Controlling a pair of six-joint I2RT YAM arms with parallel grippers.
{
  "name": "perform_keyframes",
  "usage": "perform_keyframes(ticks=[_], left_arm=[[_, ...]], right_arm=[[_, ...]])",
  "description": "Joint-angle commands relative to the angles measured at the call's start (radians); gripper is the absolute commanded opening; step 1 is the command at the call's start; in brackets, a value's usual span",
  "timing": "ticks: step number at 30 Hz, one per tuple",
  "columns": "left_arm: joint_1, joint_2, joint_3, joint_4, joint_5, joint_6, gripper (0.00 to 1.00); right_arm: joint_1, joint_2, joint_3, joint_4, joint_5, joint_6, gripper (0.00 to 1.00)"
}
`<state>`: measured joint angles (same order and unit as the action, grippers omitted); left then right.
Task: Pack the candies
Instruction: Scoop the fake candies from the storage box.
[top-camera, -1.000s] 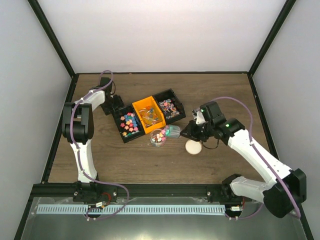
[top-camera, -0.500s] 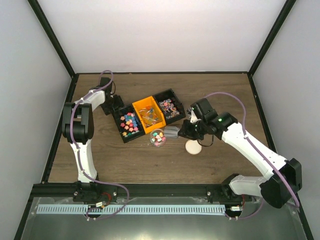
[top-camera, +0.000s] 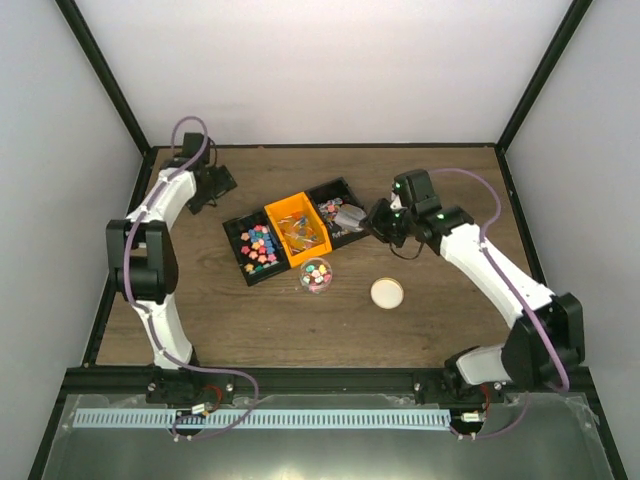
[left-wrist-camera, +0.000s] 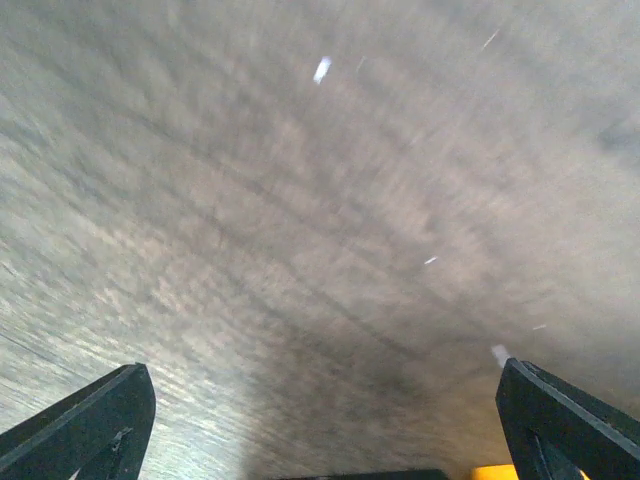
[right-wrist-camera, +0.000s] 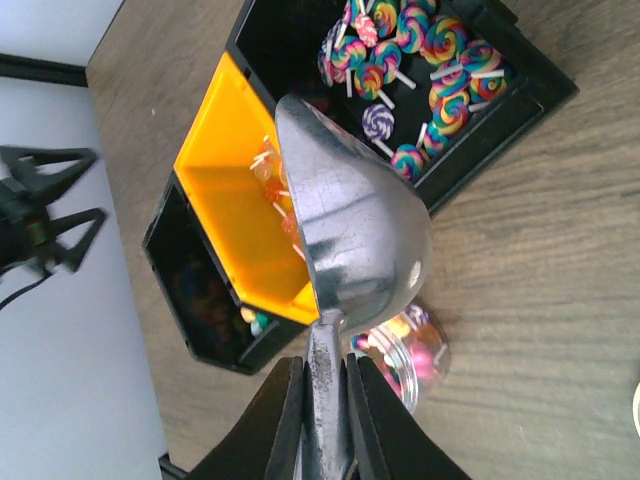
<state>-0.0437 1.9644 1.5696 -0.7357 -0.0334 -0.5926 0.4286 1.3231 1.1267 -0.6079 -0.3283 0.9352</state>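
Observation:
Small bright candies fill the left black bin (top-camera: 258, 248) and lie in the clear jar (top-camera: 316, 274). In the right wrist view the jar (right-wrist-camera: 415, 352) sits just below the scoop. My right gripper (top-camera: 374, 219) is shut on the handle of a metal scoop (top-camera: 350, 215), whose bowl (right-wrist-camera: 350, 230) hangs over the orange bin (right-wrist-camera: 225, 215) and the lollipop bin (right-wrist-camera: 425, 60). The gripper's fingers (right-wrist-camera: 325, 390) clamp the handle. My left gripper (top-camera: 206, 180) hovers open and empty over bare wood at the back left, its fingertips (left-wrist-camera: 100, 415) wide apart.
The cream lid (top-camera: 387, 292) lies flat on the table to the right of the jar. Three bins stand in a slanted row, the orange one (top-camera: 297, 228) in the middle. Black frame posts and white walls close in the table's back and sides.
My right gripper carried the scoop from beside the jar back over the bins. The left arm pulled away from the left black bin toward the back left corner and opened wider.

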Motion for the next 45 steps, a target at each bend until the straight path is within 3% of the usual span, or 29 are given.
perform_keyframes(ticks=[1, 5, 16, 20, 27, 33, 39, 45], left_arm=[[-0.001, -0.101, 0.079, -0.044, -0.026, -0.058, 0.96], [-0.049, -0.13, 0.107, -0.115, 0.006, -0.083, 0.96], [-0.372, -0.159, -0.039, -0.151, -0.058, -0.281, 0.91], [-0.388, -0.128, -0.054, -0.175, -0.059, -0.348, 0.84], [-0.39, -0.037, -0.041, -0.177, -0.049, -0.37, 0.83], [-0.4, 0.034, -0.028, -0.184, -0.052, -0.374, 0.8], [-0.401, 0.066, -0.032, -0.183, -0.056, -0.377, 0.7], [-0.401, 0.07, -0.008, -0.181, -0.054, -0.374, 0.59]], right_arm=[[-0.013, 0.082, 0.064, 0.116, 0.031, 0.07, 0.01], [-0.039, 0.154, 0.061, 0.143, 0.01, 0.128, 0.01], [-0.05, 0.261, 0.098, 0.086, -0.012, 0.193, 0.01], [-0.05, 0.302, 0.141, 0.004, 0.012, 0.22, 0.01], [-0.049, 0.372, 0.275, -0.159, 0.072, 0.209, 0.01], [-0.049, 0.412, 0.332, -0.183, 0.063, 0.195, 0.01], [-0.044, 0.443, 0.395, -0.244, 0.042, 0.186, 0.01], [-0.01, 0.373, 0.389, -0.239, 0.078, 0.187, 0.01]])
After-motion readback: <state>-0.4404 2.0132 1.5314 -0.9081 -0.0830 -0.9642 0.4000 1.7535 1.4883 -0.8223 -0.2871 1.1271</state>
